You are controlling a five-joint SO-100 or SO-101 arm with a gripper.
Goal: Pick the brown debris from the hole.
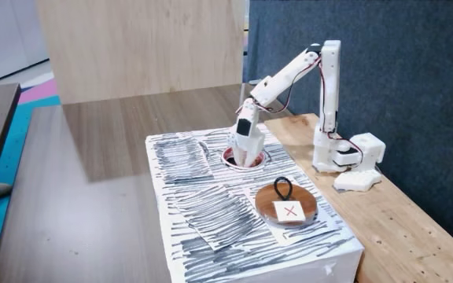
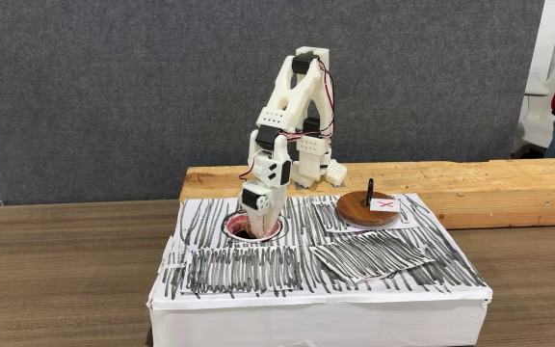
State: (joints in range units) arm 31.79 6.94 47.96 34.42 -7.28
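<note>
The white arm reaches down so that my gripper point(image 1: 248, 161) dips into the hole point(image 1: 230, 159), a round opening with a pinkish-red rim in the top of a white box. In the other fixed view the gripper point(image 2: 256, 229) also goes down into the hole point(image 2: 231, 227). Its fingertips are below the rim, so whether they are open or shut cannot be told. The brown debris is hidden inside the hole.
The box top point(image 1: 203, 204) is covered with black scribble-marked paper sheets. A round wooden disc point(image 1: 287, 206) with a black loop and red X label lies to the right of the hole; it is also in the other fixed view point(image 2: 367, 208). The arm's base stands on a wooden plank point(image 2: 470, 183).
</note>
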